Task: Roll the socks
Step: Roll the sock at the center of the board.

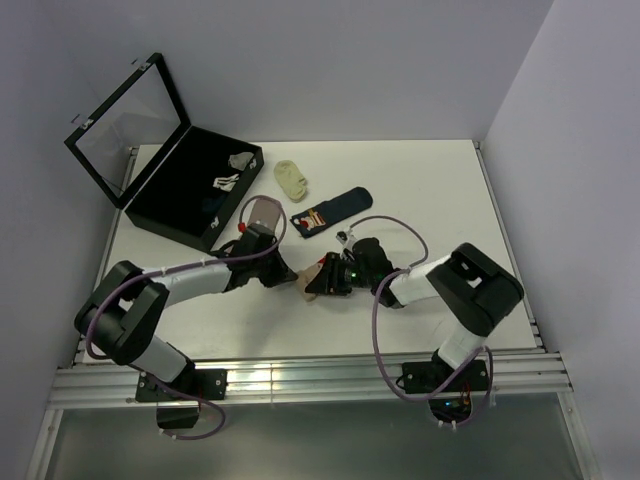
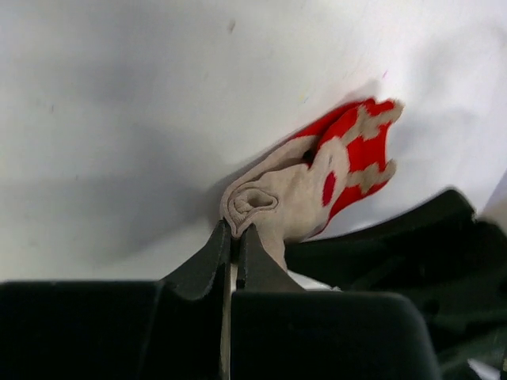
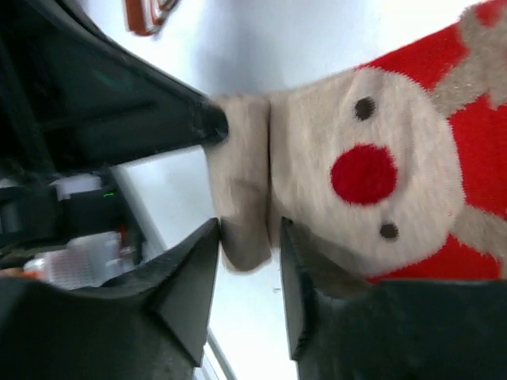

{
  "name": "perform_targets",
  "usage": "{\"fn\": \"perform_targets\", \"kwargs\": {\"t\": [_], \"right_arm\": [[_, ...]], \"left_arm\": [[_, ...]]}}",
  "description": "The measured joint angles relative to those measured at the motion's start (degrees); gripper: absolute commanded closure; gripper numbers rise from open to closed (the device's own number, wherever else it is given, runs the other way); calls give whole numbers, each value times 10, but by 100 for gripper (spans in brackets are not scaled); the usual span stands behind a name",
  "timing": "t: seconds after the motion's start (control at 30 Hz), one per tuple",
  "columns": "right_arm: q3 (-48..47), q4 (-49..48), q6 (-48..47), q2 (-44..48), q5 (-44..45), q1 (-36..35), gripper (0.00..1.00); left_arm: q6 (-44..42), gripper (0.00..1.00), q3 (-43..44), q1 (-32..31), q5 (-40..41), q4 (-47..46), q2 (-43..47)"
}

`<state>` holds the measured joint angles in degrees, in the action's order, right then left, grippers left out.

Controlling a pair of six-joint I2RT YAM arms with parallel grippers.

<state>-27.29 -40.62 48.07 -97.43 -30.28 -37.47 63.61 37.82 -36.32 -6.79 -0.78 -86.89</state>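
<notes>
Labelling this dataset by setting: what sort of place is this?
Probably a robot lab test cell: two arms bolted to an aluminium rail, working a beige sock on a white table boxed in by plain white walls.

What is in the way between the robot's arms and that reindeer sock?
Nothing visible. The left end effector pinches the rolled beige end of the reindeer sock, and the right end effector straddles that same end.
</notes>
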Motion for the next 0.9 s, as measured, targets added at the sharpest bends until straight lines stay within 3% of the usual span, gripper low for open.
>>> {"fn": "perform_targets", "kwargs": {"t": [0.23, 0.43, 0.7, 0.9], "right_arm": [[-59, 185, -117, 85, 149, -61, 46], [-111, 290, -192, 117, 344, -159, 44], [-142, 346, -264, 101, 523, -240, 46], [-169, 356, -310, 75, 587, -282, 49]], "left_arm": [[-33, 100, 154, -3, 44, 156, -70], [-57, 100, 215, -5, 46, 236, -133], [-75, 100, 259, -6, 44, 284, -159], [-85, 100, 271, -6, 41, 296, -167]]}}
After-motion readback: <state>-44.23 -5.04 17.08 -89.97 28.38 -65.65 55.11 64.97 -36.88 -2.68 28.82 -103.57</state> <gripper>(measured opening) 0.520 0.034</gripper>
